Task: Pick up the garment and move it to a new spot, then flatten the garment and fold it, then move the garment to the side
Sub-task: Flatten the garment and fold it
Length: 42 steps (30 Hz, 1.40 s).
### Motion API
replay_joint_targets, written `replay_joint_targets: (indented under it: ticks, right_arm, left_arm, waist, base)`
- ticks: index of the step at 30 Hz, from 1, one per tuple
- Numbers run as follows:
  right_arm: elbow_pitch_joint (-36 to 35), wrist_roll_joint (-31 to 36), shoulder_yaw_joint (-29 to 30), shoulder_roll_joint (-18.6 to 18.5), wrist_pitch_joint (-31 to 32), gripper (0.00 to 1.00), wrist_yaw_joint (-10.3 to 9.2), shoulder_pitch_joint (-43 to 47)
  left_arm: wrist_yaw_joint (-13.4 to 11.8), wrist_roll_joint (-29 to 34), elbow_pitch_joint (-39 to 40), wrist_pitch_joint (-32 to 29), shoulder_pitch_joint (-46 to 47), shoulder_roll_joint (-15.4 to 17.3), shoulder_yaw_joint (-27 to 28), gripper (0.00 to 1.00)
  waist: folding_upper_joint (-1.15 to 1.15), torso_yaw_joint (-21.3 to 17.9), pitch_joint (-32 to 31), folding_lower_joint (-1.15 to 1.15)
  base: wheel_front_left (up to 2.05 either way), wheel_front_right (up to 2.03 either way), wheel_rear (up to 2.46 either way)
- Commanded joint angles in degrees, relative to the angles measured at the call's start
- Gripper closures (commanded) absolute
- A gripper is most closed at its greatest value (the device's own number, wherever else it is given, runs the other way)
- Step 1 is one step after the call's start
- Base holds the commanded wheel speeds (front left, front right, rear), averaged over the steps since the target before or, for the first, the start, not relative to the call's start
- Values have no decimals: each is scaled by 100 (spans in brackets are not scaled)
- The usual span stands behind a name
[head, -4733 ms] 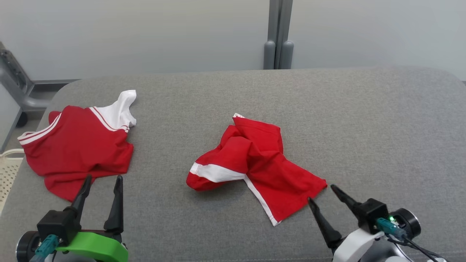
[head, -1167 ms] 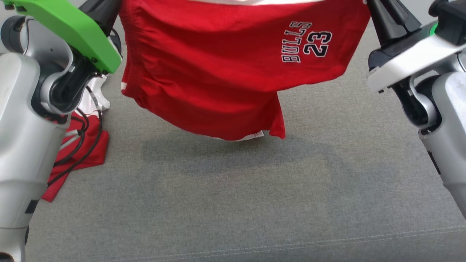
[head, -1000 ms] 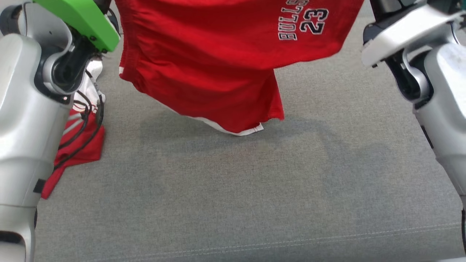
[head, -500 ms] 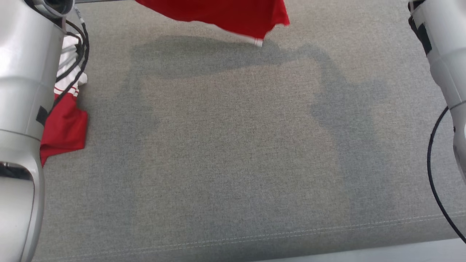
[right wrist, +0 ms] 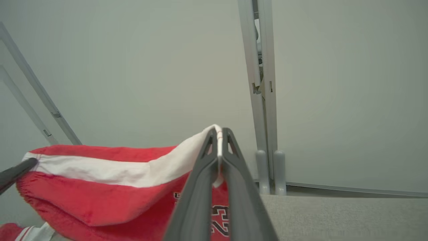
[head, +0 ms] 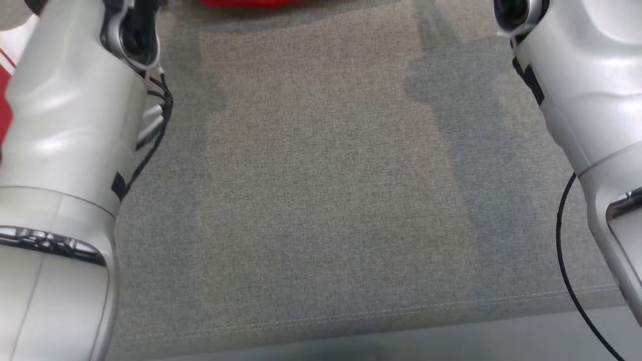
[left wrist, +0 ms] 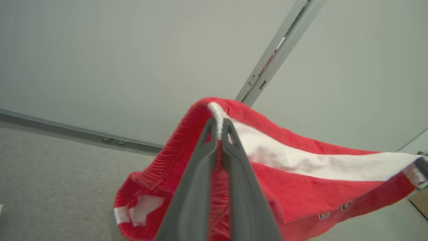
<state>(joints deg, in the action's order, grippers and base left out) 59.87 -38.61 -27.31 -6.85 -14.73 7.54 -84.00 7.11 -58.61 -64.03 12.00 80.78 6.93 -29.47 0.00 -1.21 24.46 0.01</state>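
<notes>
Head view first. Our left forearm [head: 65, 125] and right forearm [head: 577, 75] flank a bare stretch of grey worktop [head: 321, 200]. The garment [head: 251, 2] is just a red sliver at the top edge, held up above the surface. A second red garment [head: 4, 110] peeks in at the far left. The danger here is that we're lowering half blind, so the hem could bunch as it lands or drape onto that neighbour.

Left wrist view now. The left end effector [left wrist: 219, 125] is pressed together on one corner of the waistband, pinching a thin fold right at the tips. If we spread the arms too hard, we reckon that fold slips out and one side drops.

Right wrist view. The right end effector [right wrist: 218, 134] is pinching the white side stripe at the leg hem, again near the tips, with the "23" print hanging below. The cloth sags between the two grips. Set down slack, it likely lands creased, and uneven heights would twist it.
</notes>
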Motion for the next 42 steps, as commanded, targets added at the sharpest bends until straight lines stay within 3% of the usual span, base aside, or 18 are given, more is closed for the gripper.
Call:
replay_joint_targets:
  ticks: [1, 4, 9, 14, 19, 29, 36, 42]
  right_arm:
    - [-393, -322, -95, -141, -41, 100, -10, 518]
    - [-943, -608, -151, -230, -40, 100, -8, 1154]
    - [-1806, -997, -12, -337, -41, 100, -6, 2137]
    - [-2710, -1295, -12, -527, -41, 100, -6, 3442]
    - [-3285, -1514, -172, -706, -42, 100, -6, 4452]
    - [-3952, -1993, -150, -886, 12, 100, -6, 6056]
    - [-4430, -2185, 209, -888, 156, 100, -6, 7306]
    - [-5080, -1968, 622, -833, 623, 100, -6, 8372]
  left_arm:
    - [38, 171, 51, 208, -448, -69, -184, 100]
    - [42, 331, 344, 320, -946, -100, -309, 100]
    - [39, 737, 1175, 326, -1697, 47, 180, 100]
    - [-18, 1535, 2383, 319, -2954, -90, 743, 100]
    - [-5, 2061, 3149, 320, -4004, -222, 730, 100]
    - [21, 1991, 3762, 210, -5395, -182, 369, 100]
    - [30, 1647, 4372, -348, -6213, 174, 151, 100]
    - [-71, 1177, 5249, -750, -7101, 688, 329, 100]
  waist:
    - [0, 102, 383, -1]
    - [0, 123, 442, -1]
    - [0, 143, 422, -1]
    - [0, 192, 223, -1]
    - [0, 226, 14, -1]
    - [0, 208, -485, -1]
    - [0, 162, -858, -1]
    - [0, -36, -1239, -1]
  base:
    - [0, 0, 0]
    - [0, 0, 0]
    - [0, 0, 0]
    - [0, 0, 0]
    - [0, 0, 0]
    - [0, 0, 0]
    - [0, 0, 0]
    - [0, 0, 0]
